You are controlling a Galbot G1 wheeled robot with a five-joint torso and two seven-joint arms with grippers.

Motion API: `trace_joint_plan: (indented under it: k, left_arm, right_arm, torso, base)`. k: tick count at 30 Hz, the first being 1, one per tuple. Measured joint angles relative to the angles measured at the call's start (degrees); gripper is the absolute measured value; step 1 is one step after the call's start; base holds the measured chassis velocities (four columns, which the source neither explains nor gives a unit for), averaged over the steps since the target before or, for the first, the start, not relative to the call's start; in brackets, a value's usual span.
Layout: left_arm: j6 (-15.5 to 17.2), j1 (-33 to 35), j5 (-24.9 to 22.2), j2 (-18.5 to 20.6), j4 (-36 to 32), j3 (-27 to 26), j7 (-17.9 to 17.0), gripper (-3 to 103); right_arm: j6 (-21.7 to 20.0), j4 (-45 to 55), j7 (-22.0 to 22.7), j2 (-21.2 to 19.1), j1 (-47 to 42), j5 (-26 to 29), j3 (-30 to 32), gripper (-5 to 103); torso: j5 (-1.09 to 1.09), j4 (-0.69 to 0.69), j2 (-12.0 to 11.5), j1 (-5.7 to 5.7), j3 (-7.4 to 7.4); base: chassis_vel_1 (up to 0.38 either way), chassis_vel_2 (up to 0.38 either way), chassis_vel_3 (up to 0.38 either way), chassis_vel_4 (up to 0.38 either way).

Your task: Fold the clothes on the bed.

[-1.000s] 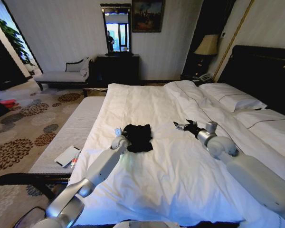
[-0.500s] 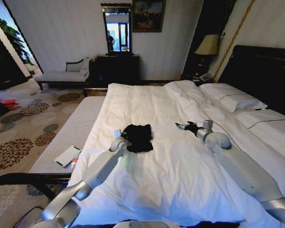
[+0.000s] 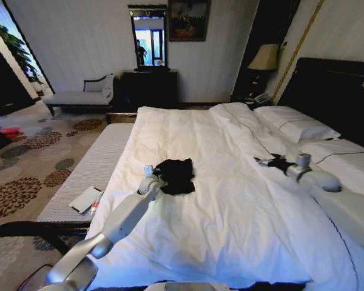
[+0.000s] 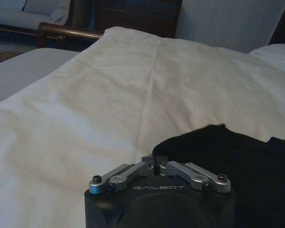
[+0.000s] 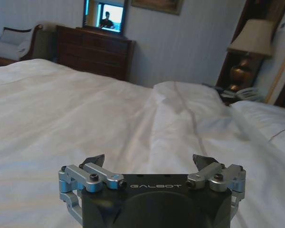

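- Head view: I see one black garment, the clothes (image 3: 176,175), bunched on the white duvet of the one bed (image 3: 230,218), toward its left side.
- My left gripper (image 3: 159,180) is clenched on the clothes' near-left edge; its fingertips are hidden in fabric.
- My right gripper (image 3: 261,161) hovers well apart, jaws released, holding nothing.

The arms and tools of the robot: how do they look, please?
Both arms are smooth silver-grey tubes with rounded joints. Each tool, left tool and right tool, has a black housing marked GALBOT in pale letters, silver metal linkages with dark screws, and black fingertips.
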Motion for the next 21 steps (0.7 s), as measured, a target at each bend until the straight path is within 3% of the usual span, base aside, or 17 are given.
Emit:
trace_joint_plan:
  k: [9,12,16,17,21]
  left_arm:
    - [0.08,0.97,-0.10,1.85,-2.93,-0.11,-0.70,0]
    - [0.10,0.83,-0.15,1.76,-3.07,0.19,-0.98,0]
    - [0.15,0.38,-0.34,1.17,-3.20,1.25,-1.77,0]
    - [0.15,0.38,-0.34,1.17,-3.20,1.25,-1.77,0]
    - [0.33,-0.23,-0.71,0.27,-3.34,2.27,-2.82,0]
  right_arm:
    - [-0.09,-0.86,2.38,1.10,3.27,1.03,0.07,100]
    - [-1.43,-0.82,4.62,-0.66,5.54,0.81,0.07,100]
    - [-4.27,-2.87,8.93,-7.89,11.94,-1.52,-0.04,100]
    - [-4.27,-2.87,8.93,-7.89,11.94,-1.52,-0.04,100]
    - [-5.71,-6.52,9.18,-15.32,17.42,-7.07,-0.21,100]
  torso:
    - [-0.01,0.00,0.00,0.00,0.00]
    - [-0.02,-0.03,0.00,0.00,0.00]
    - [-0.01,0.00,0.00,0.00,0.00]
    - [-0.01,0.00,0.00,0.00,0.00]
    - [-0.01,0.03,0.00,0.01,0.01]
  base:
    - [0.000,0.000,0.000,0.000]
    - [0.000,0.000,0.000,0.000]
    - [0.000,0.000,0.000,0.000]
    - [0.000,0.000,0.000,0.000]
    - [0.000,0.000,0.000,0.000]
